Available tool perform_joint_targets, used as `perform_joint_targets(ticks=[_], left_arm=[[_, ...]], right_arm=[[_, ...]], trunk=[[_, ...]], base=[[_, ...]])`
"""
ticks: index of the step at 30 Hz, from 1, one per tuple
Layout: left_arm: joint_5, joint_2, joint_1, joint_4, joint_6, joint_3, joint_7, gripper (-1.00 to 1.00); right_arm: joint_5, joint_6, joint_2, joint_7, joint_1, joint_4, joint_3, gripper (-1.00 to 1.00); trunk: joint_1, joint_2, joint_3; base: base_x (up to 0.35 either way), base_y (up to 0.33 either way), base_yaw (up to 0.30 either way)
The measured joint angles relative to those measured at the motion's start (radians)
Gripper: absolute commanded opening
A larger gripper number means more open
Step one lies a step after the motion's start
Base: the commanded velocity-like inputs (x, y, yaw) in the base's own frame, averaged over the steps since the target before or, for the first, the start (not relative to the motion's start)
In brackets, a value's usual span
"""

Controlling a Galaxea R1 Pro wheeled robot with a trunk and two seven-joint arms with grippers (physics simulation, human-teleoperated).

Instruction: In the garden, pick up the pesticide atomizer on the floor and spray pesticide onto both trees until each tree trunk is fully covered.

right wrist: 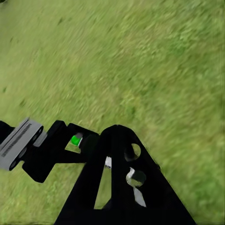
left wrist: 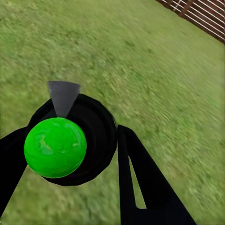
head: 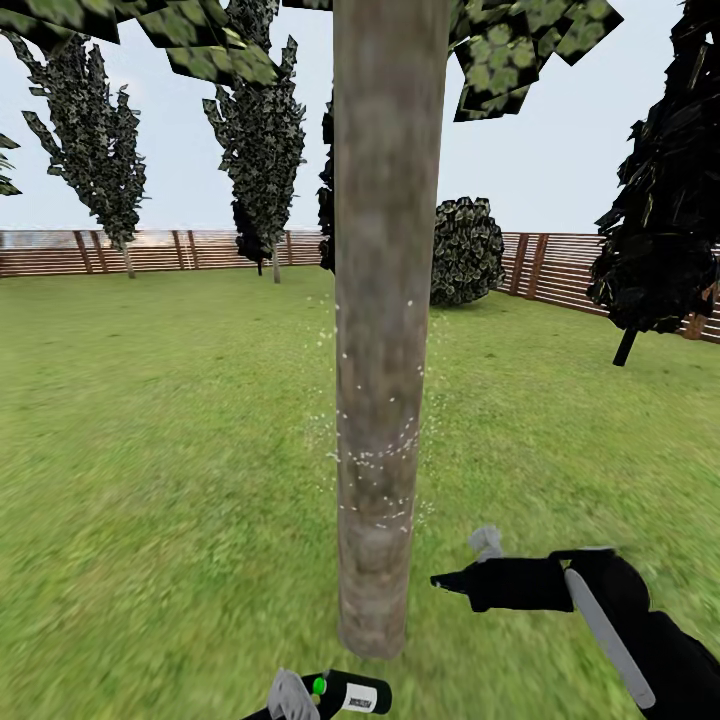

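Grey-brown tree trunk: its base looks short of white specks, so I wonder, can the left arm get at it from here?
Probably yes. The left end effector, holding the black pesticide atomizer, sits just short of the thick grey-brown tree trunk's foot, with bare green grass between them.

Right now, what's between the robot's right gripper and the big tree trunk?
In the head view, just bare grass separates the right gripper from the tree trunk, with white pesticide specks near the bark.

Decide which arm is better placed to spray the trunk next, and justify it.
Left. The left gripper holds the pesticide atomizer low in front of the tree trunk, while the right gripper holds nothing.
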Motion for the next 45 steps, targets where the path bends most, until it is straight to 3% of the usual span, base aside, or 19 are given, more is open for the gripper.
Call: perform_joint_targets(ticks=[4,7,12,17,28,35,45], left_arm=[[-0.033,-0.001,0.0,0.002,0.0,0.0,0.0,-1.0],[-0.053,-0.001,0.0,0.003,0.0,0.0,0.0,-1.0],[-0.06,-0.002,0.0,0.006,0.0,0.0,0.001,-1.0],[-0.062,-0.002,0.0,0.005,0.0,0.0,0.001,-1.0],[-0.064,-0.004,0.0,0.004,0.0,0.0,0.001,-1.0],[-0.064,-0.005,0.001,0.003,0.0,-0.001,0.001,-1.0],[-0.064,-0.005,0.0,0.002,0.0,-0.002,0.001,-1.0]], right_arm=[[-0.001,0.0,0.002,0.001,0.0,0.0,0.024,-1.0],[-0.002,0.0,0.003,0.012,0.0,-0.001,0.065,-1.0],[-0.001,0.0,0.032,0.02,0.0,-0.001,0.116,-1.0],[0.0,0.0,0.039,0.021,0.0,0.001,0.145,-1.0],[0.0,0.0,0.056,0.022,0.0,0.004,0.188,-1.0],[0.003,0.0,0.092,0.021,0.002,0.017,0.211,-1.0],[0.005,0.0,0.098,0.02,0.002,0.032,0.228,-1.0]], trunk=[[0.0,0.0,0.0],[0.0,0.0,0.0],[0.0,0.0,0.0],[0.0,0.0,0.0],[0.0,0.0,0.0],[0.0,0.0,0.0],[0.0,0.0,0.0]], base=[[0.0,0.0,0.0],[0.0,0.0,0.0],[0.0,0.0,0.0],[0.0,0.0,0.0],[0.0,0.0,0.0],[0.0,0.0,0.0],[0.0,0.0,0.0]])
